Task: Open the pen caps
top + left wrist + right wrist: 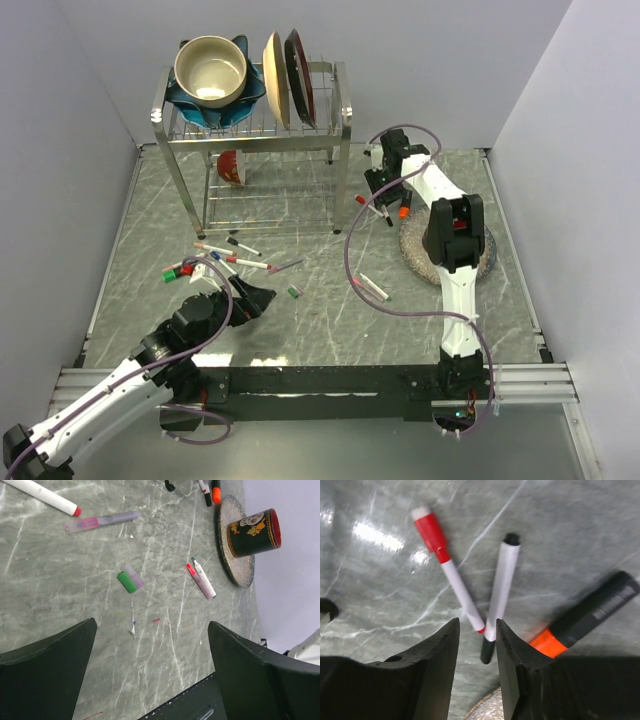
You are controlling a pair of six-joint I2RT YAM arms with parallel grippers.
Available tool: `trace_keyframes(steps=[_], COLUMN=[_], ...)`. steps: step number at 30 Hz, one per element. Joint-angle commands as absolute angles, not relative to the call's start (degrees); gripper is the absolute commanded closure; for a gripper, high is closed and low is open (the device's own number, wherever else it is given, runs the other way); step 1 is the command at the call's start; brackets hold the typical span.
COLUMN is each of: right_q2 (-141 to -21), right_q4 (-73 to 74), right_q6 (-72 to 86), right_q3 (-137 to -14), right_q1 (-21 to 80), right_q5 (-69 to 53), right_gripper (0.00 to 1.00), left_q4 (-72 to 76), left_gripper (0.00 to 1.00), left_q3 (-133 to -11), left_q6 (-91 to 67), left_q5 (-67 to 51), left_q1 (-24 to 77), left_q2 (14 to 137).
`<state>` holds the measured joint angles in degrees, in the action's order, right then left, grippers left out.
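Note:
Near the round mat, my right gripper [477, 625] hangs low over two crossed pens. Its fingers stand a narrow gap apart with the black cap [487, 651] of a white pen [501, 580] between them; the cap sits against the right-hand finger and clear of the left. Beside it lie a white pen with a red cap [431, 532] and a black marker with an orange cap [547, 642]. My left gripper [152, 625] is wide open and holds nothing, above bare table near a loose green cap [127, 581]. Several more pens [220, 255] lie left of centre.
A dish rack [255, 120] with bowls and plates stands at the back, a red mug [230, 165] on its lower shelf. A black cup [252, 532] sits on the round mat [235, 555] at the right. Two pens [201, 579] lie mid-table.

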<state>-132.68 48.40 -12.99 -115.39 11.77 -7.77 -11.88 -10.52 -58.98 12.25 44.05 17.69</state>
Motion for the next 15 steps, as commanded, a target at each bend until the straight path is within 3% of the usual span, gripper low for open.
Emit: trace_keyframes(steps=[1, 15], right_q2=[-133.76, -139.92], right_q4=[48.6, 52.03], right_q6=[-12.39, -13.62], right_q3=[-120.23, -126.56], right_q1=[10.81, 10.2], right_q5=[-4.22, -6.94], right_gripper=[0.58, 0.59], left_q4=[-9.93, -7.74], left_gripper=[0.01, 0.01], left_q3=[-11.43, -10.28], left_q6=[-56.95, -57.48], left_q5=[12.04, 11.34], left_q1=[43.77, 43.77], left_q2=[18.54, 19.42])
